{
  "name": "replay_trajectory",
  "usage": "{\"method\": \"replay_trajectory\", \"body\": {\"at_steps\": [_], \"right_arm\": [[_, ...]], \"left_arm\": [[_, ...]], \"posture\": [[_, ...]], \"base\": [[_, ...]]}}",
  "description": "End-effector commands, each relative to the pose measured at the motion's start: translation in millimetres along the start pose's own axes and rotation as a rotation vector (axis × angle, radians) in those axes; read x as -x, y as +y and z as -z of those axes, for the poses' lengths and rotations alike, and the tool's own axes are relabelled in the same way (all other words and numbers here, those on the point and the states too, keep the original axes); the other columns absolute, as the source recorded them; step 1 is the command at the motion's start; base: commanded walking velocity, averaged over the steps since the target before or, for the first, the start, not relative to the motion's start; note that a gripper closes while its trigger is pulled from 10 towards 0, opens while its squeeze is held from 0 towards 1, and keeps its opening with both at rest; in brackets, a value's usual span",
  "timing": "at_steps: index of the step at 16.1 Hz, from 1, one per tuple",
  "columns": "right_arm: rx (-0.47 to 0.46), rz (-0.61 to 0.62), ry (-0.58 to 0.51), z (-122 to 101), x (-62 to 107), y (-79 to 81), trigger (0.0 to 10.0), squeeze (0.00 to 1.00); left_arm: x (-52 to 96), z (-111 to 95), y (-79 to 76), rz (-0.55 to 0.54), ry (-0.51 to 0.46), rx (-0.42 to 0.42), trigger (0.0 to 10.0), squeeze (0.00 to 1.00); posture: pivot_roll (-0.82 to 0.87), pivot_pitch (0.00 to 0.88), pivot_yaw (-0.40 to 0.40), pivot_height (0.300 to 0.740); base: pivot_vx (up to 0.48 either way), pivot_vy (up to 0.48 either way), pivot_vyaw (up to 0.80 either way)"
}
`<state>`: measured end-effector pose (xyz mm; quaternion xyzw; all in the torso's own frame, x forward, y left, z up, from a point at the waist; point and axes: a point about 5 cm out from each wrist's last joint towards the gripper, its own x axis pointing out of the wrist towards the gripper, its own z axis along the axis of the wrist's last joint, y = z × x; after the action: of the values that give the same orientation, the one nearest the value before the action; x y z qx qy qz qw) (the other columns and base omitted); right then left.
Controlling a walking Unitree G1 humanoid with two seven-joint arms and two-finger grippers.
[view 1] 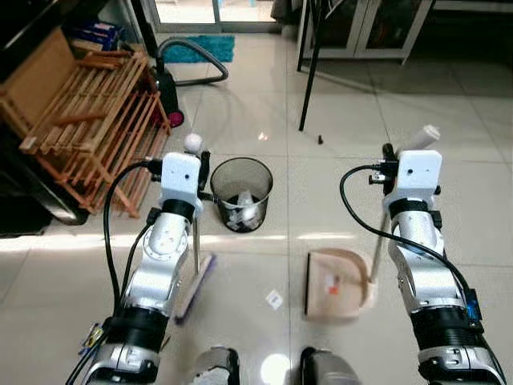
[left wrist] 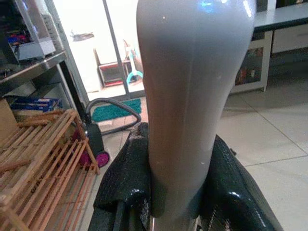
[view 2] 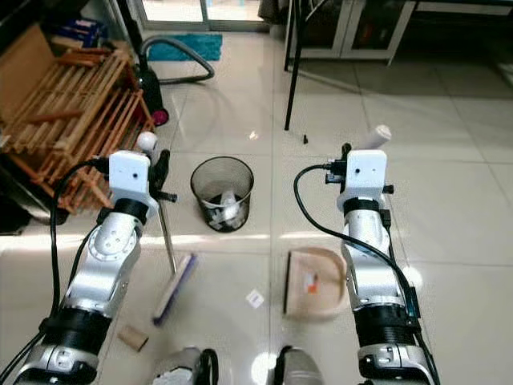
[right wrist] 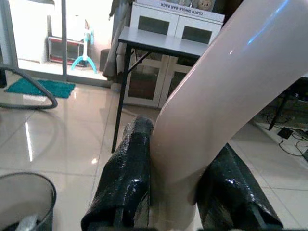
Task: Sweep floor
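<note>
Midway through the sweep, a broom point(view 2: 175, 286) rests its brush head on the tiled floor point(view 2: 449, 200) beside a beige dustpan point(view 2: 314, 284), the two set apart with a small white scrap point(view 2: 255, 298) lying on the tiles between them. The left pincer point(left wrist: 173, 192) is clamped on the broom's grey handle, its black fingers point(left wrist: 127, 178) pressed against both sides; the right pincer point(right wrist: 173, 192) grips the dustpan's pale handle the same way, fingers point(right wrist: 127, 178) tight to it. An orange-and-white label is stuck on the pan. Left to gather, by the look of things: the white scrap, a brown piece point(view 2: 133, 338) near the robot's left foot, and a dark speck point(view 2: 305, 138) farther out by a black table leg point(view 2: 292, 72). A mesh wastebasket point(view 2: 222, 192) holding crumpled rubbish stands just ahead of the broom, handy for emptying the pan. Open tile stretches ahead and to the robot's right. The left side is tighter, hemmed by a wooden rack point(view 2: 76, 120) and a vacuum hose point(view 2: 180, 56) beyond it.
</note>
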<state>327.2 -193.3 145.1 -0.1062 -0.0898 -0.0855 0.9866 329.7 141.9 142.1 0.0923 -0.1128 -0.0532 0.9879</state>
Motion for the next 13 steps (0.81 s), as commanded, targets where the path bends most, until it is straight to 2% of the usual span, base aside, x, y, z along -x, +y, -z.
{"method": "replay_trajectory", "body": {"at_steps": [1,7,11,13], "right_arm": [[0.004,-0.01,-0.044,-7,-2.8,1.1,10.0,0.0],[0.032,-0.011,-0.058,-6,-8.4,3.5,10.0,0.0],[-0.017,0.028,-0.088,-5,-5.7,6.7,10.0,0.0],[-0.037,0.015,-0.155,-12,-0.9,12.6,10.0,0.0]], "left_arm": [[-2.5,-1,1.8,-0.012,-0.034,-0.008,10.0,0.0],[-10.9,1,1.9,-0.015,-0.072,0.012,10.0,0.0],[-16.5,3,-3.3,-0.022,-0.103,0.01,10.0,0.0],[-18.2,4,-3.6,-0.014,-0.105,0.018,10.0,0.0]], "posture": [[-0.01,0.289,0.072,0.74],[0.02,0.396,0.107,0.74],[0.03,0.405,0.109,0.74],[0.04,0.423,0.117,0.74]], "base": [[0.0,0.0,0.0],[0.0,0.0,0.0],[0.0,0.0,0.0],[0.0,0.0,0.0]]}}
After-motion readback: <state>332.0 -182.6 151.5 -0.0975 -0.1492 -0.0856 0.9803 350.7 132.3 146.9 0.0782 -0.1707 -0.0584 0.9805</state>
